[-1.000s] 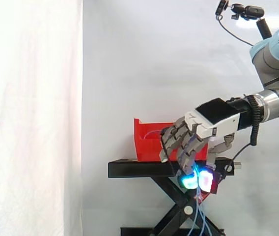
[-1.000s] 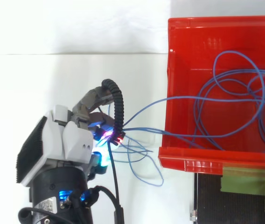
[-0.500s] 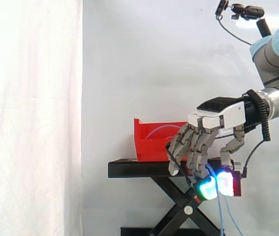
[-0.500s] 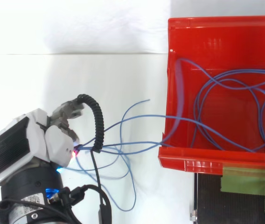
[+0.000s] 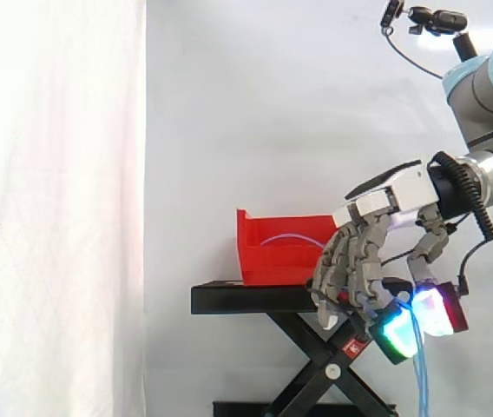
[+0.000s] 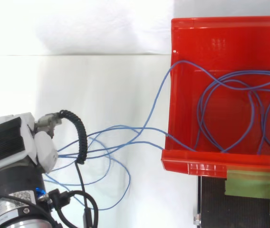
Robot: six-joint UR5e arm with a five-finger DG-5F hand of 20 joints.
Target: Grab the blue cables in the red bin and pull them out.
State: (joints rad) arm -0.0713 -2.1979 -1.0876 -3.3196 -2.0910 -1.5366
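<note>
Side view: hand [image 5: 364, 252] level with black stand [image 5: 246, 300], fingers curled, clamped on blue cables [image 5: 418, 382] hanging below it. Top view: cables ran from hand over rim into red bin [image 6: 197, 167], loops inside.

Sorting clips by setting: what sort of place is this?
Likely a robotics lab test setup: white curtain backdrop, a red bin of blue cables on a black stand, a robot hand gripping the cables.
</note>
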